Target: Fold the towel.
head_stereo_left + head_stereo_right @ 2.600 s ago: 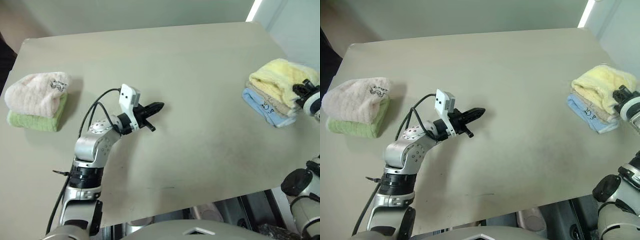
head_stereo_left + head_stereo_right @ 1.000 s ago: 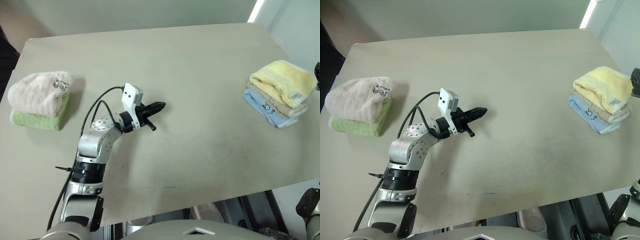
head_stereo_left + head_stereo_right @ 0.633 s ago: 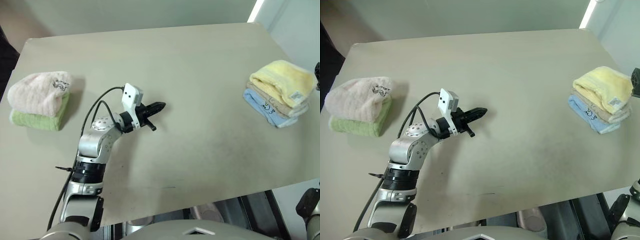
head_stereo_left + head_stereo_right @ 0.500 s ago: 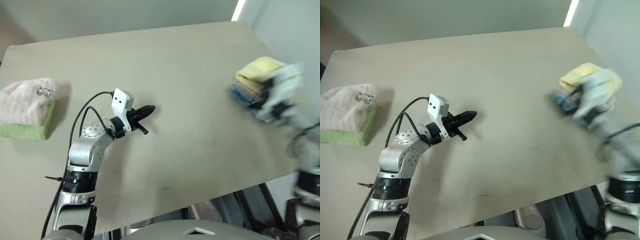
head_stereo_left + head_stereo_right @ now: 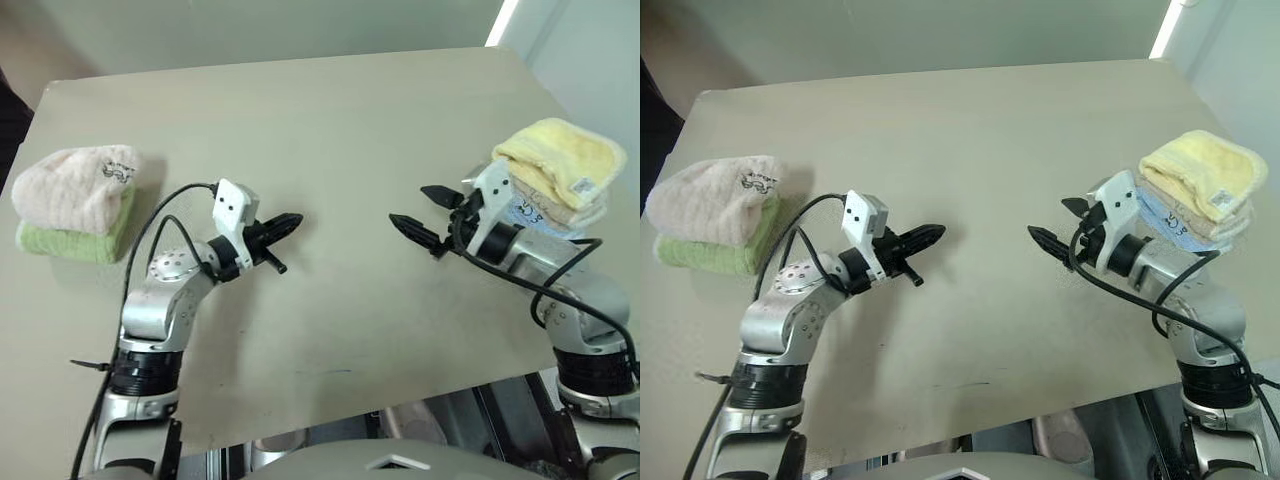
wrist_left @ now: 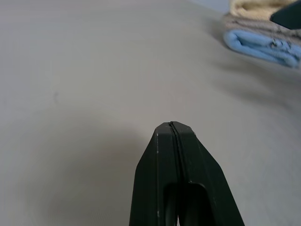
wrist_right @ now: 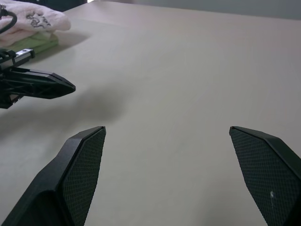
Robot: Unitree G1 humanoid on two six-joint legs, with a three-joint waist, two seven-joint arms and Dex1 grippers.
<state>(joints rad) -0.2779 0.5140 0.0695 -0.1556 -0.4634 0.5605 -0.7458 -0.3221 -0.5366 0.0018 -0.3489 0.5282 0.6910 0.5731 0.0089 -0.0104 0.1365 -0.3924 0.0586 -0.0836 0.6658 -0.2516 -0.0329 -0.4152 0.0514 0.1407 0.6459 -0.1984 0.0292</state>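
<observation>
Atop right-hand stack — towel (image 5: pixel 555 152), small white label (image 5: pixel 580 184) — unreadable.

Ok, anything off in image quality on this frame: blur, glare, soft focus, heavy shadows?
Head views: sharp, even light, soft shadows on the table beside the pink towel and under both arms; a bright strip glares at the top right corner. Left wrist view: the shut left end effector is crisp, the stack with the pale yellow towel is soft. Right wrist view: the open right end effector is clean, no motion blur.
</observation>
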